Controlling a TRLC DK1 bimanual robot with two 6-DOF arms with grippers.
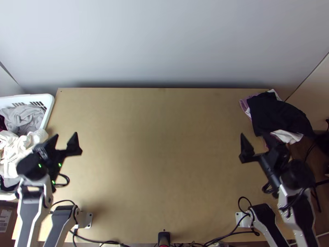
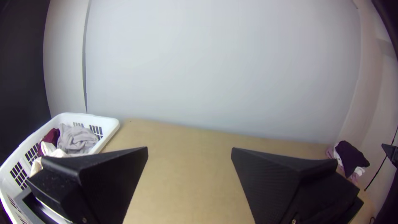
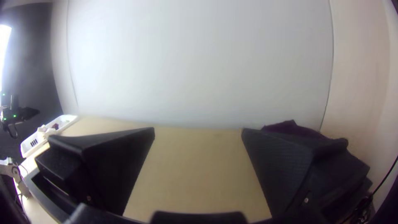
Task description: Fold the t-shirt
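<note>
Over the table (image 1: 164,156), the left gripper (image 2: 190,149) and right gripper (image 3: 198,129) are wide and empty. The t-shirt (in the basket (image 1: 50,105) or the pile (image 1: 275,111), I can't tell) should be light, floppy; pinch its shoulders.

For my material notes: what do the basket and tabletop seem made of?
The basket looks like smooth white moulded plastic, given its slotted walls and rounded rim. The tabletop seems wood or board, perhaps matt: even, pale tan, straight-edged.
</note>
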